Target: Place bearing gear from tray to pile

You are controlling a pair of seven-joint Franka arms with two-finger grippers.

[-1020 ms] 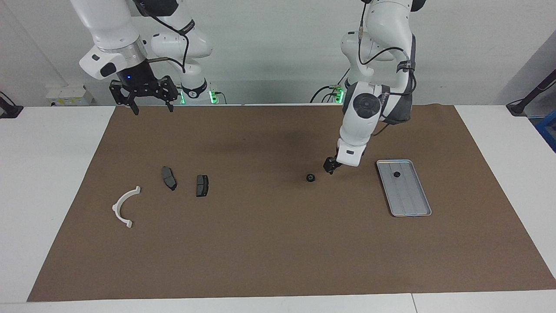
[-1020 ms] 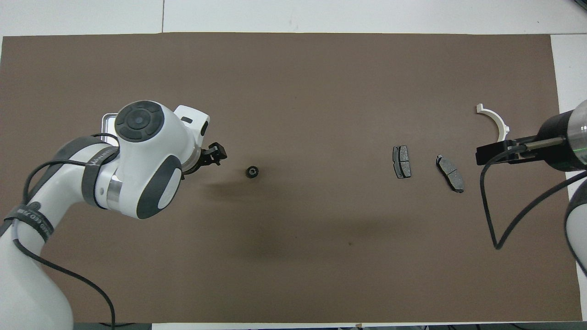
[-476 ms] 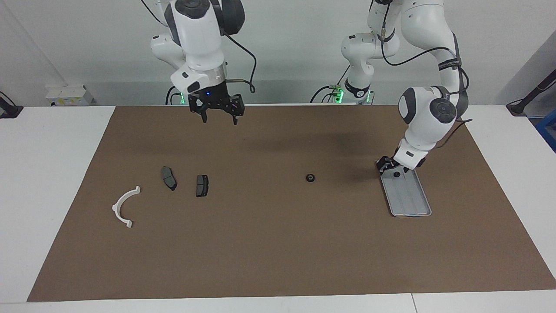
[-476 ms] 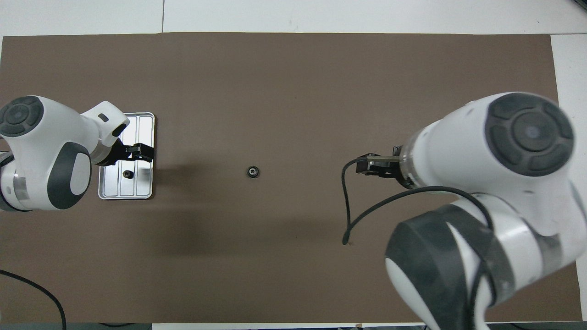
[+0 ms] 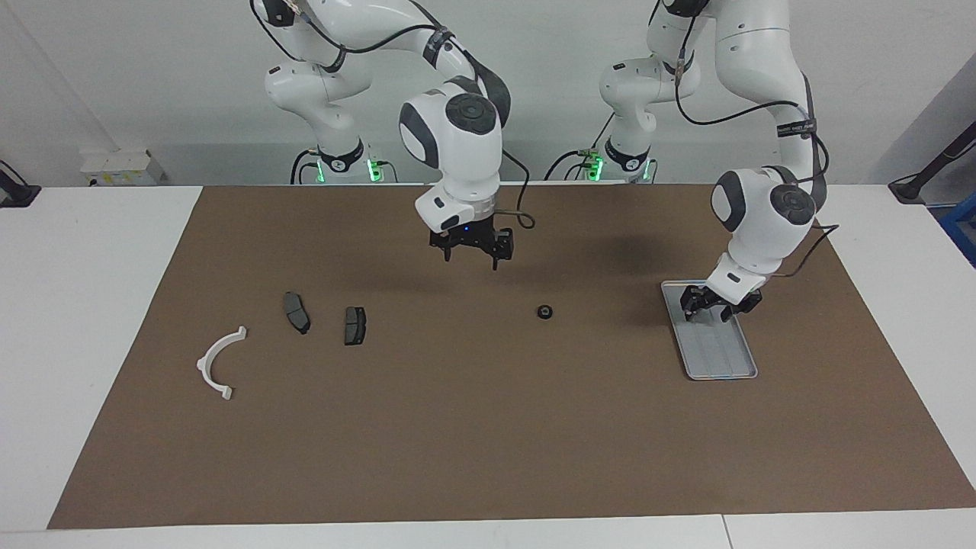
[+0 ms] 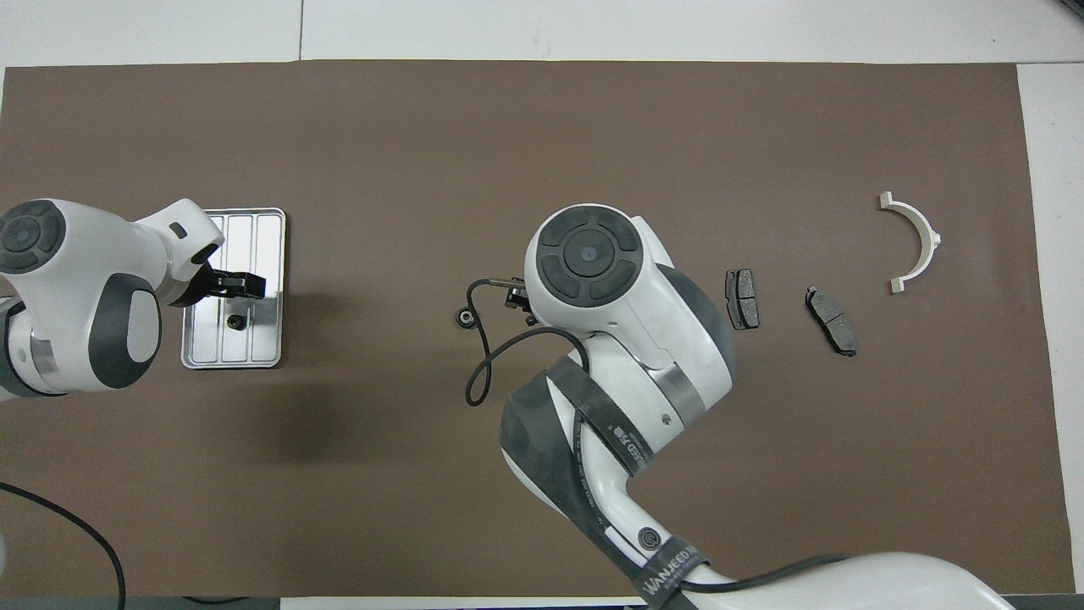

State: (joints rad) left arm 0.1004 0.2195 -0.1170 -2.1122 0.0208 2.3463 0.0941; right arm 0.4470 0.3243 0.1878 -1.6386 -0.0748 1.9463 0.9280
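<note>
Covering the table, the brown mat [image 5: 488, 427] carries all parts. The tray [image 5: 724, 358] lies toward the left arm's end, a bearing gear [image 6: 236, 321] on it. The left gripper [image 5: 713, 303] hangs low over the tray; finger state cannot be told. The right gripper [image 5: 471, 255], fingers spread, hovers mid-mat. A second bearing gear [image 5: 545, 312] lies mid-mat, well apart from the pile [image 5: 297, 328].

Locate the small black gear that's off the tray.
The black gear lies on the brown mat mid-table, between the tray and the two dark pads. In the facing view the right end effector hangs nearby, not touching it.
</note>
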